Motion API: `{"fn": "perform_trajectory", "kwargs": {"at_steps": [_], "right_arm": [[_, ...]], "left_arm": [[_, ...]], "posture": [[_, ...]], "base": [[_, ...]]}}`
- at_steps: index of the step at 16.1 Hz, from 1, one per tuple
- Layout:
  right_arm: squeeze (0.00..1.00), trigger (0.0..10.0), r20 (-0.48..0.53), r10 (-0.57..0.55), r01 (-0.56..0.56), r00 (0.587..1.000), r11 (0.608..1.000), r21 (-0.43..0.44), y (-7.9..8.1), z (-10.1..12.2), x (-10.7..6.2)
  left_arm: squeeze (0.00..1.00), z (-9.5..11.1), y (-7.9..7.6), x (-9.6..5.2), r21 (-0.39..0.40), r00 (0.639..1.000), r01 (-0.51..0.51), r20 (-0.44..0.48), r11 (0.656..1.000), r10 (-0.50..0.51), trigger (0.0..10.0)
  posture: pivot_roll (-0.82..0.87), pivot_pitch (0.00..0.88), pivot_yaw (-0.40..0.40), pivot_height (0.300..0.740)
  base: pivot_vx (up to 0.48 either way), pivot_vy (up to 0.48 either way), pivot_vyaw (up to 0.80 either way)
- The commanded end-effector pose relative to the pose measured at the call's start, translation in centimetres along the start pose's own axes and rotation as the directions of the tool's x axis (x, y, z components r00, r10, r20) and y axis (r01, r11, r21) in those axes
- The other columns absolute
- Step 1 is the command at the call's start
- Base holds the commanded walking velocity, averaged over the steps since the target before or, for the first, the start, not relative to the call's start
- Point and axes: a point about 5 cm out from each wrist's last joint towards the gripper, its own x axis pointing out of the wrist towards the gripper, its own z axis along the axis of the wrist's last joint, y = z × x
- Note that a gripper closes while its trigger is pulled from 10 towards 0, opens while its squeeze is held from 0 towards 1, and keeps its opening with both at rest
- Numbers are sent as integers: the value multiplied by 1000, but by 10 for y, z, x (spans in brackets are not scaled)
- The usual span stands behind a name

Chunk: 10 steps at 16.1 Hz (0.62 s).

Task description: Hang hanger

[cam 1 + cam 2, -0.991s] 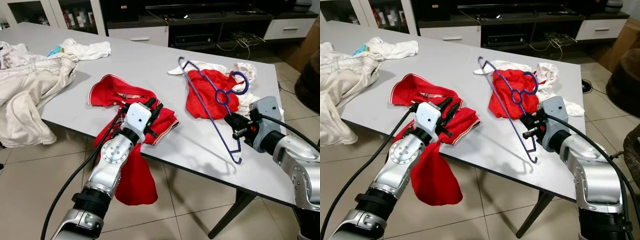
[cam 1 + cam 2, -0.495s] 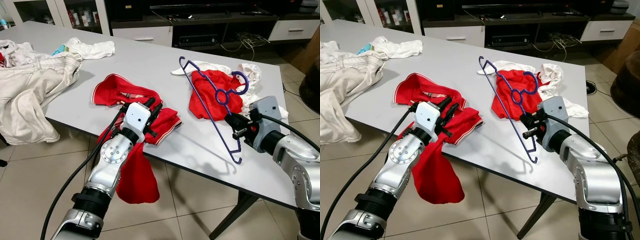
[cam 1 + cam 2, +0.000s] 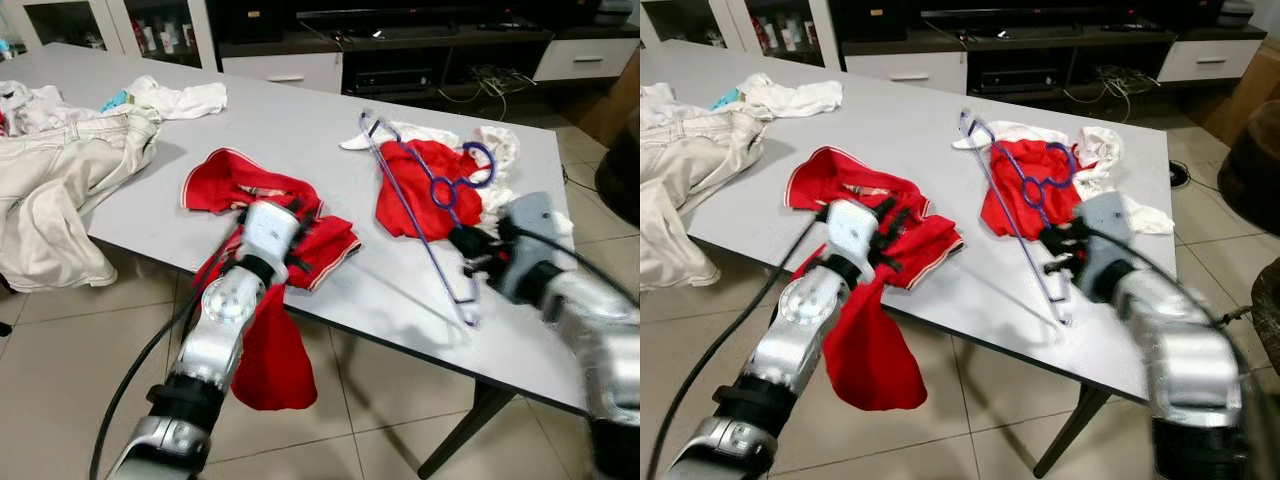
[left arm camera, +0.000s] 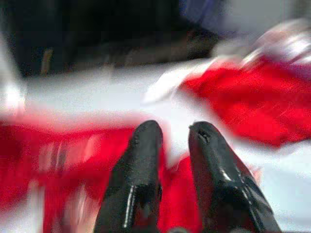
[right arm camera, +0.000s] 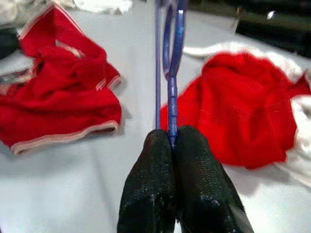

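Note:
My right gripper (image 3: 468, 245) is shut on a purple plastic hanger (image 5: 172, 97), pinching its shoulder arm between the fingertips. The hanger stands tilted over the right half of the grey table (image 3: 300, 130), with its hook (image 3: 488, 160) above a crumpled red garment (image 5: 243, 116). My left gripper (image 3: 305, 215) hovers over a second red garment (image 3: 230, 180) near the front edge. Its fingers (image 4: 141, 150) are nearly together, with nothing in the narrow gap. Part of that garment hangs off the table (image 3: 275, 360) under the left arm.
Beige trousers (image 3: 60, 190) and white cloths (image 3: 180, 98) cover the table's left end. More white cloth (image 3: 505, 145) lies under the right red garment. A dark TV cabinet (image 3: 400, 50) stands behind the table, and a tiled floor (image 3: 60, 360) lies below.
The view has shifted a little and both arms are now blurred. The hanger stays in the right gripper at much the same place, and the left gripper stays above the red garment.

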Motion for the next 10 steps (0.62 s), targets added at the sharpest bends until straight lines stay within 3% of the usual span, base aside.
{"fn": "perform_trajectory", "kwargs": {"at_steps": [1, 5, 10], "right_arm": [[0, 10000, 57, -31, 35, 998, 997, -70, 8, 3, 1], [0, 10000, 125, -111, 121, 986, 990, -77, 14, -5, -4], [0, 10000, 208, -111, 155, 972, 965, -210, 26, 3, -4]], "left_arm": [[0, -13, 9, -1, -97, 991, -79, -113, 992, 68, 10000], [0, -19, 4, -7, -125, 990, -61, -136, 990, 44, 10000], [0, -16, 4, -8, -82, 987, -44, -158, 996, 31, 10000]], "posture": [[-123, 0, 26, 740], [-128, 0, 33, 740], [-129, 0, 38, 740]], "base": [[0, 0, 0], [0, 0, 0], [0, 0, 0]]}}
